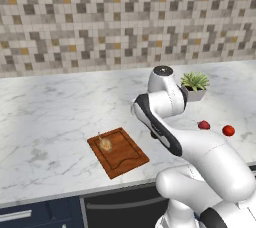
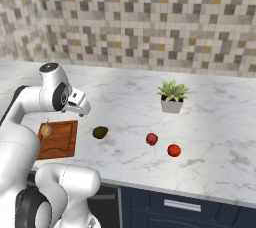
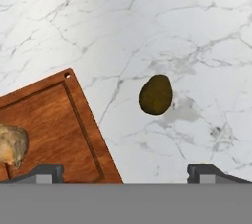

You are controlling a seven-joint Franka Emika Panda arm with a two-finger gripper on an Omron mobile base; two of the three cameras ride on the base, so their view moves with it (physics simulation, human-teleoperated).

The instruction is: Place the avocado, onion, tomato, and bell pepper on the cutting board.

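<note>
The dark olive avocado (image 3: pixel 156 94) lies on the marble counter just right of the cutting board (image 3: pixel 54 125), ahead of my gripper (image 3: pixel 127 173). The gripper is open, its two fingertips (image 3: pixel 47 173) stand wide apart, and nothing is between them. The tan onion (image 3: pixel 12 144) rests on the board. From the right base view my hand (image 2: pixel 77 103) hovers above the counter between the board (image 2: pixel 62 144) and the avocado (image 2: pixel 100 132). Farther right lie the dark red bell pepper (image 2: pixel 152 139) and the brighter tomato (image 2: pixel 174 150). The onion (image 1: pixel 105 144) also sits on the board (image 1: pixel 125 159) in the left base view.
A small potted plant (image 2: pixel 173 96) stands behind the pepper and tomato, towards the tiled wall. The counter's front edge runs just below the board, above dark blue drawers (image 2: pixel 185 204). My own arm hides part of the counter in the left base view.
</note>
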